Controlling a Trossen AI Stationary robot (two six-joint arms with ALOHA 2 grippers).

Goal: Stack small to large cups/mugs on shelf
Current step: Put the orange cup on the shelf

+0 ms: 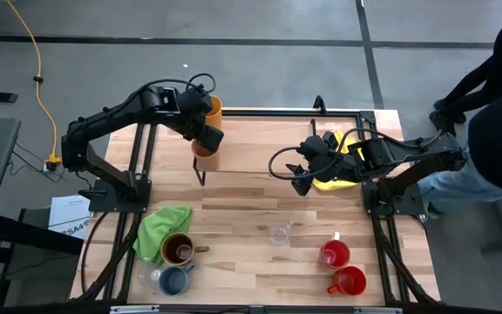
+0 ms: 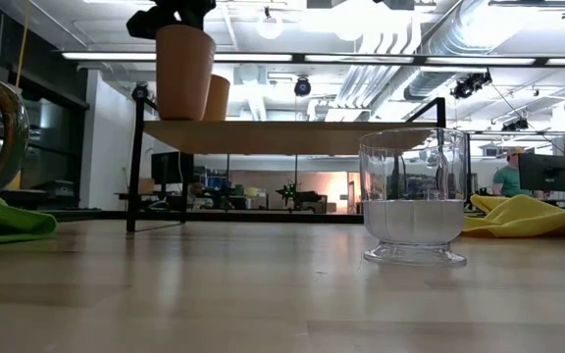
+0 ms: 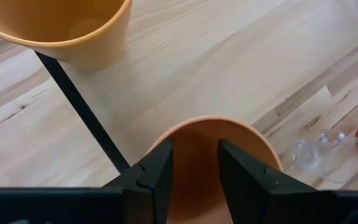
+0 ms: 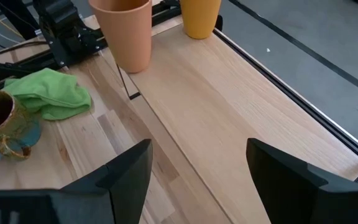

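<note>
Part open at the tan cup's rim, your left gripper [image 3: 194, 171] has 1 finger inside and 1 outside, not clamped on the wall, with the cup at the near corner of the shelf [image 1: 260, 148]. In the low view its base looks level with the board, and it rests there. The yellow cup [image 1: 213, 108] already stands on the shelf just beside it. So you have 2 cups placed.

Your right gripper [image 4: 197, 168] hangs over the shelf's other end with its fingers spread wide and nothing between them.

Left on the table: the brown mug [image 1: 178, 249], the blue-grey mug [image 1: 174, 280], a clear glass [image 1: 279, 233] and 2 red mugs [image 1: 335, 254]. Most of the job is ahead of you.
</note>
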